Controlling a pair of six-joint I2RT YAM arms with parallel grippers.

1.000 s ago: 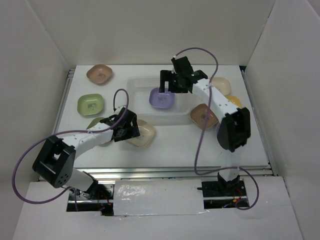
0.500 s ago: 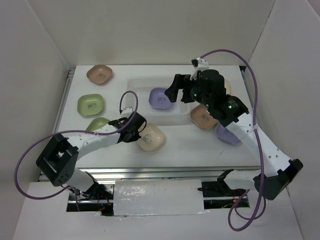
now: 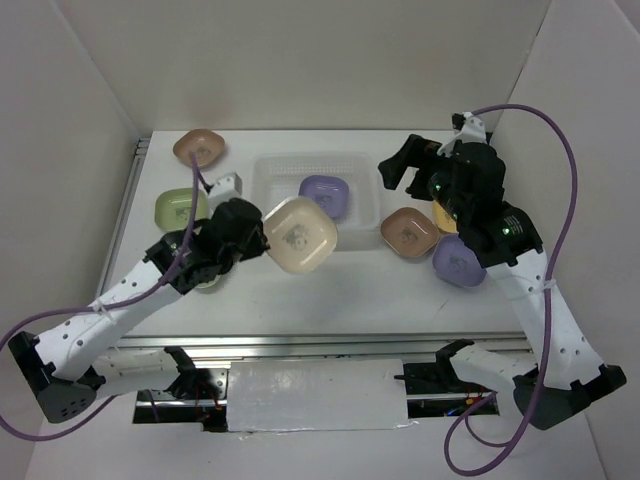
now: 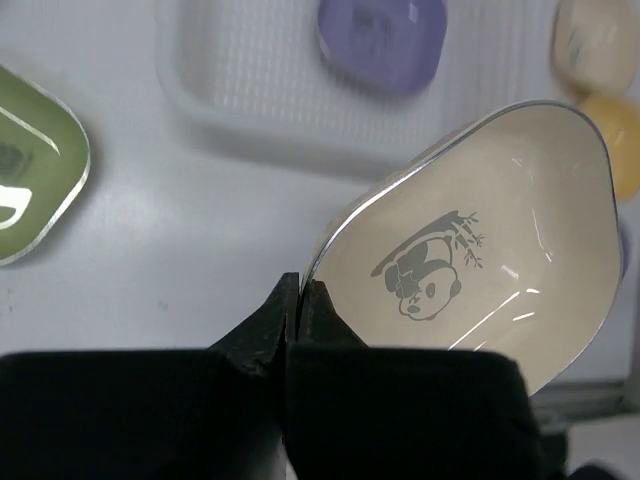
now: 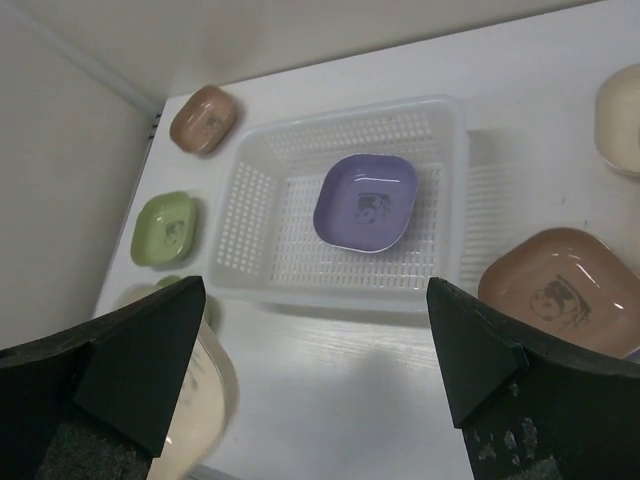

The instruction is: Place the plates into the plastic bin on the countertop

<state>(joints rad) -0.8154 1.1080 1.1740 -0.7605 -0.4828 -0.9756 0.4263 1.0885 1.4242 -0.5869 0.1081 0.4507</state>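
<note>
L gripper [image 4: 298, 300]: clenched on near rim of cream plate [image 4: 470, 260], rim pinched tight btw the fingers. Change vs 0.5 s ago: plate was flat on countertop [image 3: 330, 290]. Now it's lifted clear & tilted, panda mark showing, hanging just short of bin's near-L corner (top view). Pick done, carry phase by my read.

R gripper [image 5: 315, 330]: released, jaws wide, nothing btw them. 1 s ago it was down in the bin [image 5: 260, 220] over the purple plate [image 5: 366, 202]. Now it's pulled back up & to the R of bin, plate left behind, so 1st drop-off looks complete.

Bin contents: that one purple plate only, flat on mesh, slightly R of centre. Space on its L side looks enough for the cream one.

Out on countertop:
- brownish-pink plate [image 3: 199, 148], far L
- green plate [image 3: 180, 208], beside L arm
- 2nd brownish-pink plate [image 3: 408, 231], just R of bin
- 2nd purple plate [image 3: 459, 262], near that
- yellow plate [image 4: 622, 140], partly seen
- 2nd cream plate [image 5: 622, 120], at frame edge

Est.: 1 in, 1 in transit, rest to go.
</note>
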